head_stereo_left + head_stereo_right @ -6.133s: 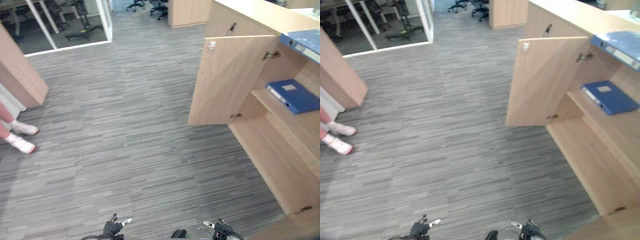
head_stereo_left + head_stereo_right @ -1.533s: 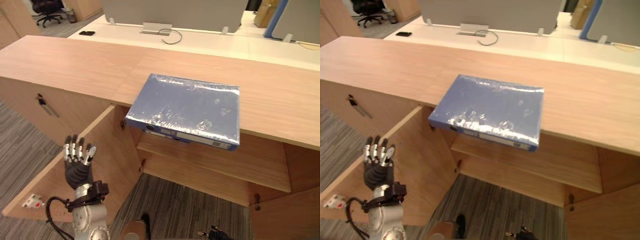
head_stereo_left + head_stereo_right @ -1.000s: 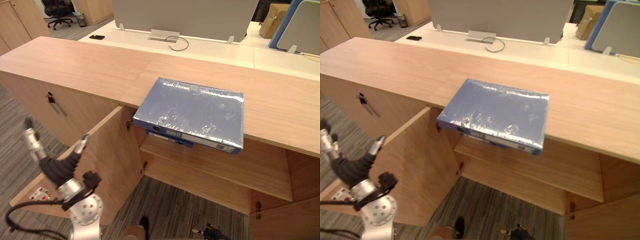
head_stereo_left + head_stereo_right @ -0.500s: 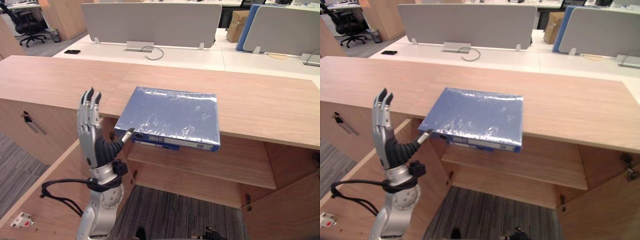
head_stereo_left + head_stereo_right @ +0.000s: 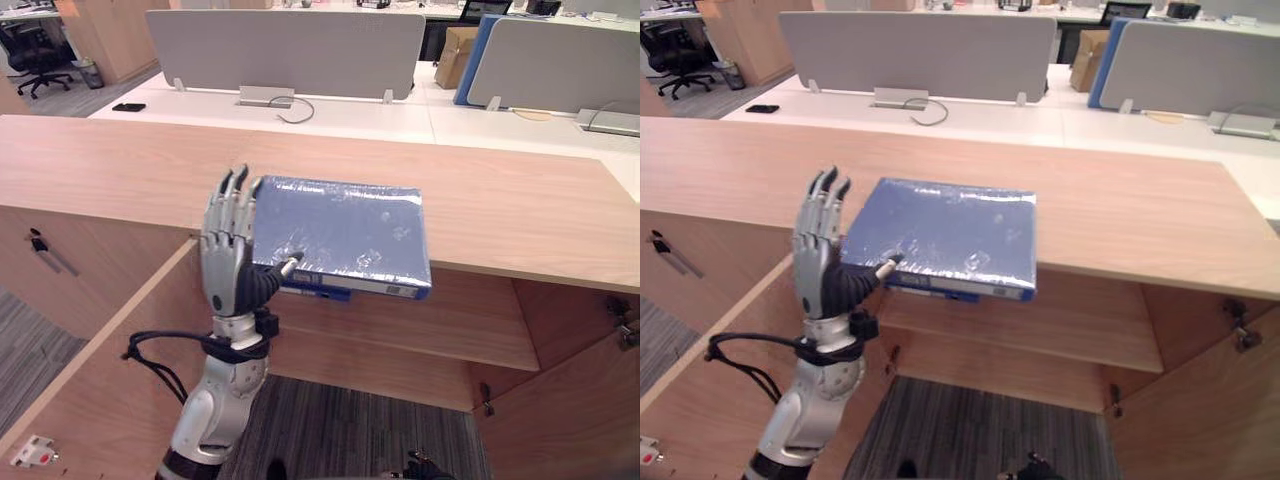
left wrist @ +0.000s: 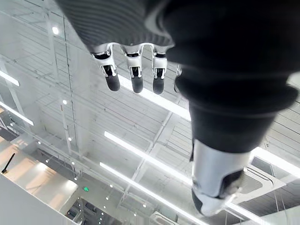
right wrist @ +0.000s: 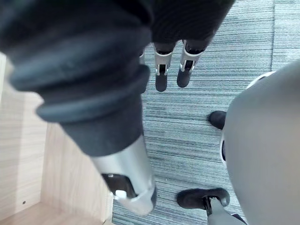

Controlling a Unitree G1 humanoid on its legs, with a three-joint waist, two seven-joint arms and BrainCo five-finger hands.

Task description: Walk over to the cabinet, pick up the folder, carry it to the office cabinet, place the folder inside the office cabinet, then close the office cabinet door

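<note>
A blue folder point(image 5: 345, 235) in shiny plastic lies flat on the wooden cabinet top point(image 5: 520, 215), its near edge overhanging the open cabinet. My left hand point(image 5: 228, 250) stands upright just left of the folder's front left corner, open, fingers straight up point(image 6: 133, 70), with the thumb tip at the folder's spine. I cannot tell whether the thumb touches it. A second blue folder point(image 5: 316, 292) peeks out on the shelf point(image 5: 450, 325) below. My right hand point(image 7: 171, 70) hangs low, open, fingers pointing at the carpet.
The cabinet's left door point(image 5: 95, 370) swings out wide beside my left arm, and the right door point(image 5: 580, 400) stands open too. A neighbouring cabinet has a dark handle point(image 5: 45, 252). White desks with grey dividers point(image 5: 285, 50) lie behind the cabinet.
My left hand has risen from beside the open door and moved right, up to the folder's front left corner. The camera has shifted a little. The folder has not moved.
</note>
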